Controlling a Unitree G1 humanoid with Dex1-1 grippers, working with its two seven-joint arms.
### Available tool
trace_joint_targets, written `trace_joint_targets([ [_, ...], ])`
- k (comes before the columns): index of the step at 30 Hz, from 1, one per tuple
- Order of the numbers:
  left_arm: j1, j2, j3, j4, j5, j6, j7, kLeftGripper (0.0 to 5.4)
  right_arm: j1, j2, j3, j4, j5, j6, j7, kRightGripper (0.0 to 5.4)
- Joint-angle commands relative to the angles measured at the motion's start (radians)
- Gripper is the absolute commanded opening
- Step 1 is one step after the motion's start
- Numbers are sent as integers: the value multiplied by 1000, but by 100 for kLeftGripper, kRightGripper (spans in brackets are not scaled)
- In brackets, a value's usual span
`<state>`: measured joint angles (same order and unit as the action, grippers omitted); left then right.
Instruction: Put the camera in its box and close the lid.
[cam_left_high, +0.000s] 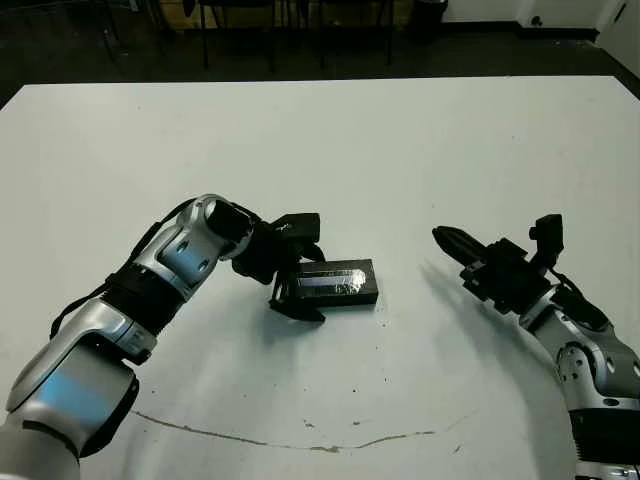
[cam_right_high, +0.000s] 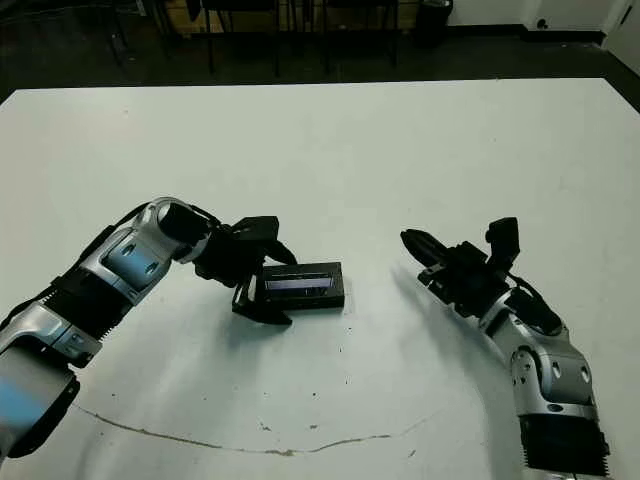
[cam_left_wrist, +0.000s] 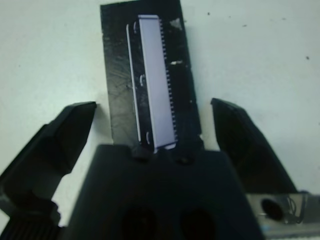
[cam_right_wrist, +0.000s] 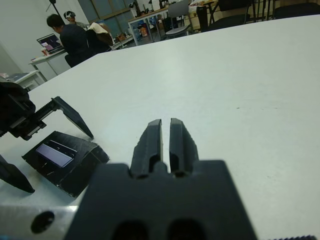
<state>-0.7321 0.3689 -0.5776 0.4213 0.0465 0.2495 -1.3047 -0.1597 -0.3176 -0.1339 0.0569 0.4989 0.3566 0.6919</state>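
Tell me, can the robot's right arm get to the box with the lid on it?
Probably yes. The bare white table lies between the right gripper and the closed box's lid, nothing blocks that side. The left gripper straddles the box's other end, fingers open.

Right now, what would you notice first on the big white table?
The black box with its lid on, shiny strip up, near the middle of the white table. The left gripper sits open around one end of it. The right gripper is shut, off to the side, holding nothing.
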Motion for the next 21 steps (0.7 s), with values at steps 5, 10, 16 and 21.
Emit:
trace_joint_targets([
  [5, 144, 89, -4, 33, 27, -21, -6, 539, 8, -8, 7, -18, -14, 18, -28, 0],
  [10, 236, 181, 72, -15, -11, -106, 14, 539, 11, -11, 6, -9, -8, 11, -11, 0],
  [16, 350, 278, 146, -72, -52, -188, 18, 539, 13, -10, 10, -12, -15, -1, -11, 0],
  [21, 429, 331, 187, -98, -82, -194, 32, 539, 6, 1, 15, 4, -17, -15, -12, 0],
])
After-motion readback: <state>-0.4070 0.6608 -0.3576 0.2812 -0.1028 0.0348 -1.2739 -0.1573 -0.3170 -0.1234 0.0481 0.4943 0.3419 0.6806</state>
